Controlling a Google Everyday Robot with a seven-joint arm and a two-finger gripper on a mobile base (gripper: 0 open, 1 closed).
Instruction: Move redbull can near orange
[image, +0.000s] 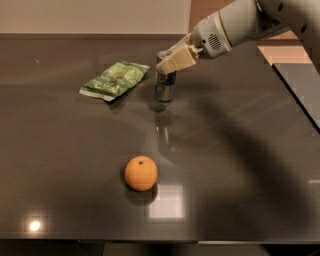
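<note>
Bench (260, 165) comes first: a dark, glossy top that fills nearly the whole view. My arm (235, 22) enters over the far right corner and reaches toward the middle of the far edge. The green snack bag (115, 79) lies flat near the far edge, a little left of centre, and is not part of the job.

Just beside the bag, on its right, stands the redbull can (164, 90). It is upright, its long axis is vertical and its top points up, with no lean that I can see. I cannot tell whether its base touches the bench or is a little above it. The orange (141, 173) sits alone nearer the front edge, slightly left of the can's line and well apart from it.

The gripper (169, 65) is at the top of the can, and its two fingers are closed narrowly on the upper part, one on each side.

I judge that the grasp is done and the carrying step is in hand. The next move calls for bringing the can toward the front edge and keeping it vertical. I should then set it down beside the orange without pushing the fruit, because it can roll.
</note>
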